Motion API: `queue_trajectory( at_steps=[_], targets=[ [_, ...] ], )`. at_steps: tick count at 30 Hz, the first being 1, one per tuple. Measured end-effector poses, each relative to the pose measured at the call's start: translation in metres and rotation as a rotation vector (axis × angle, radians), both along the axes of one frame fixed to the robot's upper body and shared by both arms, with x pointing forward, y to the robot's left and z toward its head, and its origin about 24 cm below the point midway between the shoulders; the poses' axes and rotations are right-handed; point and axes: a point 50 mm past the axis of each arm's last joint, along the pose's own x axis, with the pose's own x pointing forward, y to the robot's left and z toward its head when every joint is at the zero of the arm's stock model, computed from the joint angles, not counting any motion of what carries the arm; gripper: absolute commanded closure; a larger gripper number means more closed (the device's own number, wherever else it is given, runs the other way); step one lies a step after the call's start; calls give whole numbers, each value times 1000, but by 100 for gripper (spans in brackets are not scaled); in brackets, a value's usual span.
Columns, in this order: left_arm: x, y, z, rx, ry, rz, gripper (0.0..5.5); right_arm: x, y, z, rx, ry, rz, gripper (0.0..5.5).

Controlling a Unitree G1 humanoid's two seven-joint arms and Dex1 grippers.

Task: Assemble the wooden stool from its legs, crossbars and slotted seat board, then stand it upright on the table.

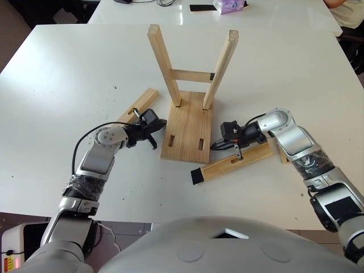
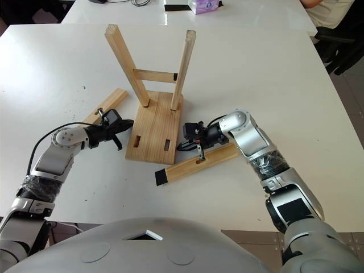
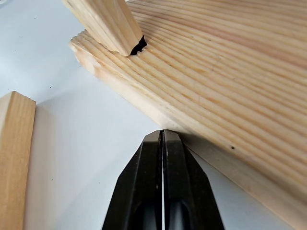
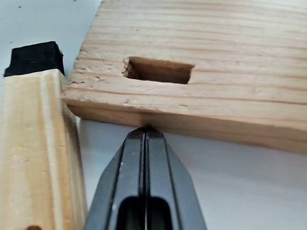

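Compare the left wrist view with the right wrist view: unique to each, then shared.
Left wrist only: a pale wooden leg seated in its slot, and a loose wooden bar lying flat. Right wrist only: an empty rectangular slot and a black-capped wooden leg lying alongside. Both: the slotted wooden seat board, the white table, and a shut gripper at the board's edge: left gripper, right gripper.

A tissue box [image 1: 230, 5] sits on the far table [image 1: 284, 17] (black strip [image 1: 200, 8] beside it).
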Motion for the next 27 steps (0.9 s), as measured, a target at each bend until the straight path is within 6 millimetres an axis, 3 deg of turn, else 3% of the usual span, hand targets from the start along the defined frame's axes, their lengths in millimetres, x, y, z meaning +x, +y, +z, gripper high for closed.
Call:
queue_trajectory(
  at_steps=[5,9,11,14,19,22,27],
  targets=[
    [-5,3,0,-6,-1,12,547,4,-8,4,0,-28,-47,550],
    [-23,21,11,-61,17,100,547,9,-37,29,24,-94,-148,550],
    [-34,26,31,-138,-30,154,547,10,-56,51,44,-151,-200,550],
    [-44,21,68,-290,-129,183,547,9,-66,78,129,-196,-260,550],
    [-66,-15,129,-714,-269,170,547,5,-91,115,326,-237,-515,550],
    [-75,-31,142,-894,-266,217,547,-5,-111,112,317,-216,-648,550],
    [-82,-39,122,-861,-163,344,550,-20,-138,89,163,-156,-791,496]
  ],
)
